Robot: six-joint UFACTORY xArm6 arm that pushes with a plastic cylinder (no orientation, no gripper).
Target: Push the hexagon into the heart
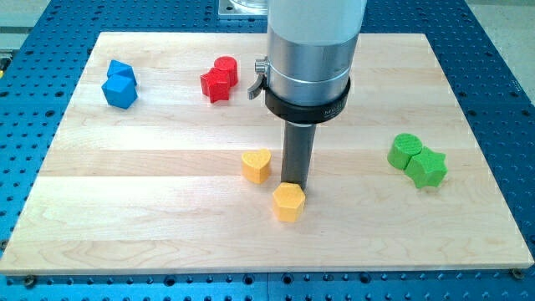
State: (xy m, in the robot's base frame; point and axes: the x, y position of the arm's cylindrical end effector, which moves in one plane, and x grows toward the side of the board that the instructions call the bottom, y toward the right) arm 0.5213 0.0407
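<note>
Arm housing (313, 50) cut off by view's top edge. My tip (294, 183) hidden behind the yellow hexagon (288, 201); contact between them cannot be confirmed. Blue blocks (119, 84) overlap, shapes unclear. Red pair (220, 79) and green pair (417, 160) each a star and a cylinder

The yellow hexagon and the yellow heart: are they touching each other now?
Apart. The camera view shows a strip of bare wood between the yellow hexagon and the yellow heart, which lies up and to the view's left.
</note>
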